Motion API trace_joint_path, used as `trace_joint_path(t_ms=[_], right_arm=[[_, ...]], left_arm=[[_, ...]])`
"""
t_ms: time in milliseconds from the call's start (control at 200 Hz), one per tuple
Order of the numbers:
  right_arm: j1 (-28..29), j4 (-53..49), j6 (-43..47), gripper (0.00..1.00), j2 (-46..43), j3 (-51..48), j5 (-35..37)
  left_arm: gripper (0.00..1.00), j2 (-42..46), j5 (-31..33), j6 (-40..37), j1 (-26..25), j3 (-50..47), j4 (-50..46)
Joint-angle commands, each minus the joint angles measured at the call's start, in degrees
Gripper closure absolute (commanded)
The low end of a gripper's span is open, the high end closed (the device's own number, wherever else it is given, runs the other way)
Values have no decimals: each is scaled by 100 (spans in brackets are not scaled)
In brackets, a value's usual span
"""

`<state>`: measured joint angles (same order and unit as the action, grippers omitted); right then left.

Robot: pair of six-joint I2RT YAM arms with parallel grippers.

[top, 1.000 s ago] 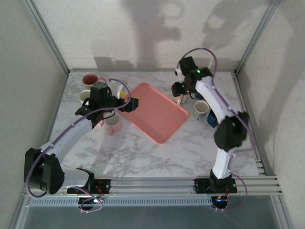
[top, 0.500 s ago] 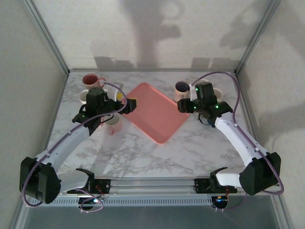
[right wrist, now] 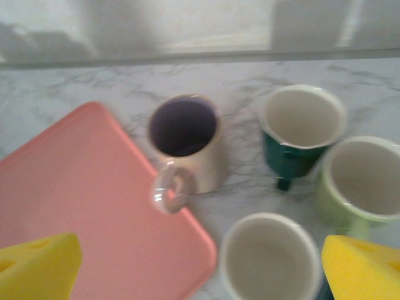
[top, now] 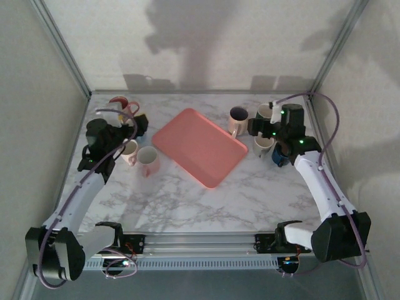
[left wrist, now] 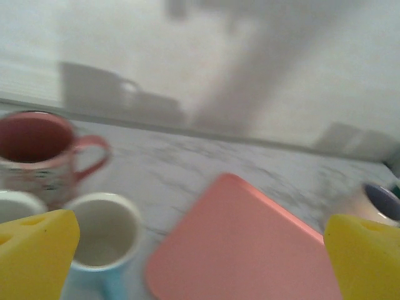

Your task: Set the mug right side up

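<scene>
The mug (right wrist: pixel 187 140) is cream with a dark purple inside and a looped handle. It stands upright, mouth up, beside the pink tray's (right wrist: pixel 81 206) far right edge; from above the mug (top: pixel 237 119) has nothing touching it. My right gripper (right wrist: pixel 200 269) is open and empty, hanging back from the mug with its yellow fingertips (right wrist: pixel 365 269) wide apart, and from above the right gripper (top: pixel 262 132) is just right of the mug. My left gripper (left wrist: pixel 200 262) is open and empty too, facing the tray (left wrist: pixel 244 244); from above the left gripper (top: pixel 128 132) is over the left group of mugs.
Around the right gripper stand a dark green mug (right wrist: pixel 300 131), a pale green mug (right wrist: pixel 362 181) and a white mug (right wrist: pixel 269 259), all upright. On the left are a red mug (left wrist: pixel 37 144) and a light blue mug (left wrist: pixel 103 234). The frame posts and walls close in the table (top: pixel 206 200).
My right gripper has let go of the cream mug, opened wide and drawn back to the right. My left arm has pulled back to the left, away from the tray.
</scene>
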<state>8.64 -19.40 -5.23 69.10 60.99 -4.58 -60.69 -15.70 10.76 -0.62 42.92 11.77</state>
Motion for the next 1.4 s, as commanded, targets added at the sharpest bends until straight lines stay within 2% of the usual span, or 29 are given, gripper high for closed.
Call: trace_joint_path(t_ms=[0,80,155,245,411,696,1207,1392], right_arm=[[-421,394,57,1,-214,-230,81],[-763,503,-57,1,-256,-413,160],[-1054,745,-173,1,-269,-685,104],[-1295,996,-239,1,-254,-975,4],[-1324,1668,-75,1,-344,-1484,76],[-1328,2092,-50,1,-330,-1753,51],[-1323,3311,64,2,-258,-2601,268],[-1327,3590,110,2,-282,-2865,330]], left_arm=[[0,297,839,-132,342,-435,607],[0,329,1386,-224,588,-880,1103],[0,249,1387,-310,831,-1306,1627],[1,114,1573,-425,880,-1883,2435],[0,-255,1749,-287,880,-2694,3688],[1,-1522,1611,-181,862,-3161,5354],[2,-2532,1576,-611,533,-3296,6609],[2,-2700,1544,-725,458,-3289,6716]])
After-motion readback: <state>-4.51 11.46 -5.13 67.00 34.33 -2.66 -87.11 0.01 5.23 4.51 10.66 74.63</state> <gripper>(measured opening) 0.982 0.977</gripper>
